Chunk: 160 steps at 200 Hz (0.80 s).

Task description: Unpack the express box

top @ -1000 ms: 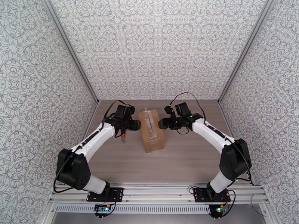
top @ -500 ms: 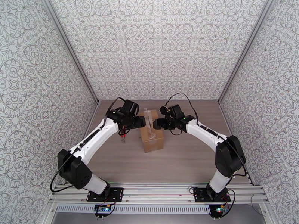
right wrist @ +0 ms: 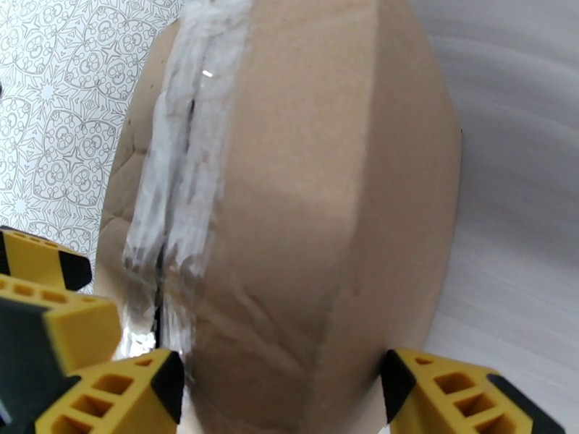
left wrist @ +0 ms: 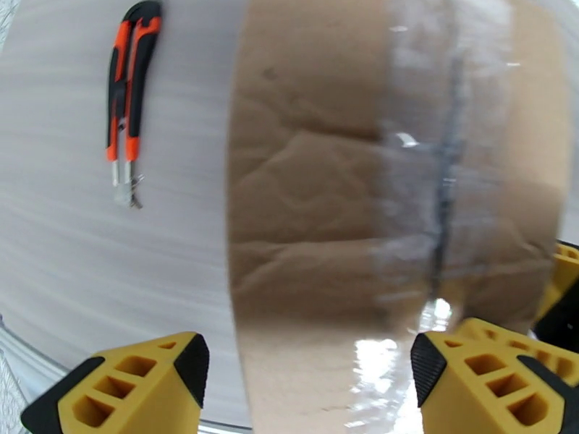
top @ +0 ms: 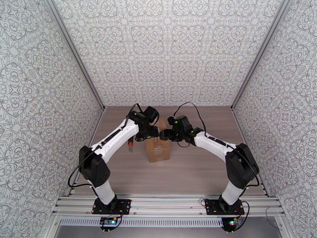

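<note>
So, the box (top: 158,151) sits mid-table (top: 198,171), flaps shut, with its long axis running roughly 12 to 6 in the top view. The tape (left wrist: 441,175) runs down the same line.

Both grippers are bunched over the middle to 6 o'clock part. The left gripper (left wrist: 307,370) comes in from 9 and the right gripper (right wrist: 282,385) from 3. Both have their fingers spread wide and are holding nothing. In each wrist view the box stretches away straight ahead of the fingers. Each gripper has one finger out past a side edge and the other up near the tape.

We reckon neither arm is clearly nearer; they're about level on that part.

The knife (left wrist: 130,88) lies on the table at the box's 9 o'clock, apart from it.

We can't spot any labels or print on the cardboard.
</note>
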### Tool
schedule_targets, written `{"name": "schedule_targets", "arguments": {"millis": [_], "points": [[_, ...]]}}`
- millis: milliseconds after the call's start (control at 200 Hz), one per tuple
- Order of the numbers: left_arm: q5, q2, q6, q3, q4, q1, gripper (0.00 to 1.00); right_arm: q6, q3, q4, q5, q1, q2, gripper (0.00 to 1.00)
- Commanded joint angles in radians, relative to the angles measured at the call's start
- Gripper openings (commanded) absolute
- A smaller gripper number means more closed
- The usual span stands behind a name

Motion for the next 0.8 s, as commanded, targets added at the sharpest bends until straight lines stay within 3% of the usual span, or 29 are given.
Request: {"name": "schedule_targets", "arguments": {"millis": [0,250,510,795], "points": [[-0.01,0.034,-0.023,0.027,-0.043,-0.01,0.8,0.036,-0.042,0.025,0.014,0.016,0.014,0.76],[0.058,0.016,-0.022,-0.03,0.054,-0.004,0.83,0.058,-0.067,0.09,-0.036,0.016,0.011,0.76],[0.195,-0.072,0.005,-0.166,0.231,0.062,0.86,0.036,-0.112,0.193,-0.075,0.016,-0.04,0.76],[0.261,-0.105,0.044,-0.165,0.23,0.084,0.87,-0.03,-0.147,0.16,-0.06,0.016,-0.055,0.73]]}}
